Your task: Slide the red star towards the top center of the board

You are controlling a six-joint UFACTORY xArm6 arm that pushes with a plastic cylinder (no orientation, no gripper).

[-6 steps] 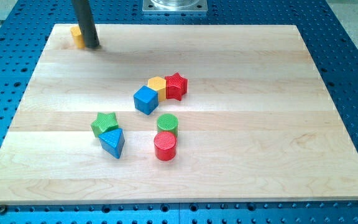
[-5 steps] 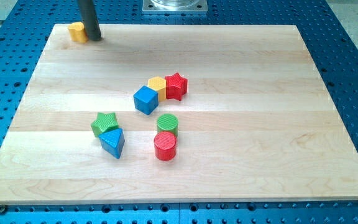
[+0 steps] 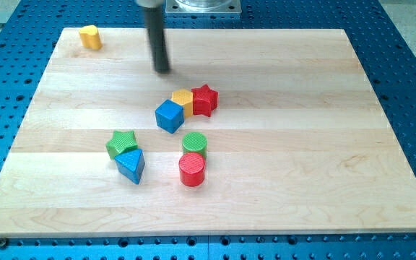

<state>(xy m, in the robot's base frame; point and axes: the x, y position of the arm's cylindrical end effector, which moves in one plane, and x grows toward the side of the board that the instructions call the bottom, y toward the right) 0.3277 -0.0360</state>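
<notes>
The table [image 3: 323, 65] is a pale wooden board of glued planks with a smooth, lightly grained face; it rests on a blue perforated metal base [image 3: 410, 72], whose grid of holes presumably serves to fix it flat so that blocks slide at one level. Your arm carries no jaws, so nothing is spread, pressed together or pinched: it ends in a straight dark rod, and my tip [image 3: 163, 71] is sweeping fast just over bare wood near the view's top, above and to the left of the central cluster, clear of every block.

That cluster is a short chain: the blue cube [image 3: 170, 115] at lower left, the yellow block [image 3: 183, 99] in the middle, and the red star [image 3: 204, 100] at the right end, touching the yellow block. The star sits near the board's centre, well short of the top centre. To drive it upward you would likely need the tip below it, which means rounding the cluster first.

Lower down, the green cylinder [image 3: 194, 144] stands just above the red cylinder [image 3: 192, 170], and the green star [image 3: 122, 144] touches the blue triangular prism [image 3: 131, 165]. A small yellow block [image 3: 89, 36] lies alone at the top-left corner. All blocks look matt, with finely ribbed tops.
</notes>
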